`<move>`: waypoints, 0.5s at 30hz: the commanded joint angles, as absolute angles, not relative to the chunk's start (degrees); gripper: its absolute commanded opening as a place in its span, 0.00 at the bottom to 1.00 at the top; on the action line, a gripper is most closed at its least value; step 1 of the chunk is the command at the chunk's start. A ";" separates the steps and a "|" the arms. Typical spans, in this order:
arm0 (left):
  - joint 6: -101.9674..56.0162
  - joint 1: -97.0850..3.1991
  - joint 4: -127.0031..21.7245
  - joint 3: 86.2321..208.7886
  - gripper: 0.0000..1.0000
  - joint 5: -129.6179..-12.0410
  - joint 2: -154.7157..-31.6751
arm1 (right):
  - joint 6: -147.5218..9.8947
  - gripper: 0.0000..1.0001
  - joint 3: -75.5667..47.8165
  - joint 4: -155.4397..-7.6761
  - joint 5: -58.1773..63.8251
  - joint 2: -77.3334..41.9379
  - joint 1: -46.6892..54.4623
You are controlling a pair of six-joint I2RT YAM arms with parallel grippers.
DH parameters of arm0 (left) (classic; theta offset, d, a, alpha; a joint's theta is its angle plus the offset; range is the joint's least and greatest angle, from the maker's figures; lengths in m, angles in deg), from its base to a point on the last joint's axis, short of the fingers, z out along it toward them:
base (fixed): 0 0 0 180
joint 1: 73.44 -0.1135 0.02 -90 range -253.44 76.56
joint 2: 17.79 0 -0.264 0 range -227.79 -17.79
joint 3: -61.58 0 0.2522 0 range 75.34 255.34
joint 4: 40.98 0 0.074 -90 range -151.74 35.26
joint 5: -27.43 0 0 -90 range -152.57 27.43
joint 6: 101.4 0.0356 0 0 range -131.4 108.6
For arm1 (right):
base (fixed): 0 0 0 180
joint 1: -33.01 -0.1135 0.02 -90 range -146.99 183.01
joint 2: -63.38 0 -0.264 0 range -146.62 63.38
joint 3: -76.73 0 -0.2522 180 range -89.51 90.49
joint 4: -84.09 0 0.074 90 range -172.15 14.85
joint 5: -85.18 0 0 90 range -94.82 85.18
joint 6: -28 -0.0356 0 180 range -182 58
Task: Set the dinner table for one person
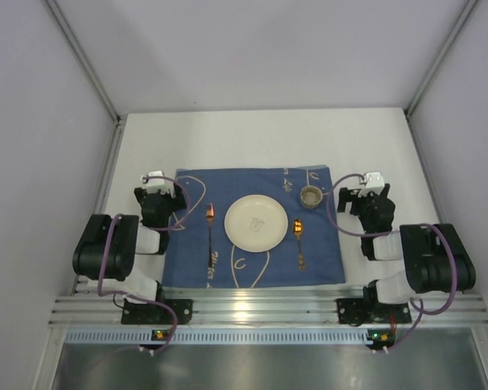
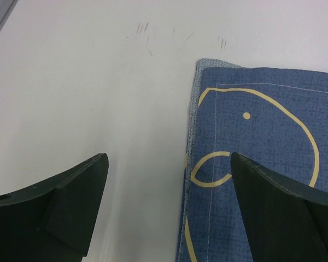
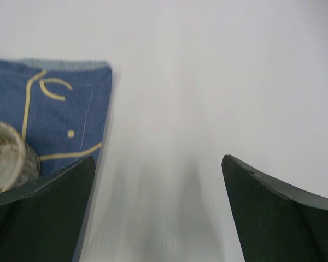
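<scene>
Overhead, the white surface [image 1: 252, 138] fills the floor between pale walls, its ribbed rail [image 1: 268, 309] at the near edge by the arm bases; a blue cloth [image 1: 325, 256] with cream outlines lies centred on it; a cream plate [image 1: 256, 223] sits mid-cloth; left hand [image 2: 169, 164] and right hand [image 3: 158, 166], fingers spread and holding nothing, sit at the cloth's far corners; a small cup [image 1: 311, 196] stands beyond the plate's right; a dark-handled utensil [image 1: 211, 240] lies left of the plate, a golden spoon [image 1: 298, 242] right.

dinner table [image 1: 252, 138] 1 | cloth [image 1: 191, 262] 1 | plate [image 1: 256, 223] 1 | cup [image 1: 311, 196] 1 | copper utensils [image 1: 210, 237] [image 1: 299, 244] 2
</scene>
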State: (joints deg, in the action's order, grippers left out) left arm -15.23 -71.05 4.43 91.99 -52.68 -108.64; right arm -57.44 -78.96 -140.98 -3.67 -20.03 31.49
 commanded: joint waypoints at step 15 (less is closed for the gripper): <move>-14.65 -71.25 8.63 93.10 0.99 -53.34 -107.79 | -60.07 1.00 -75.10 -149.13 -4.29 -19.67 32.57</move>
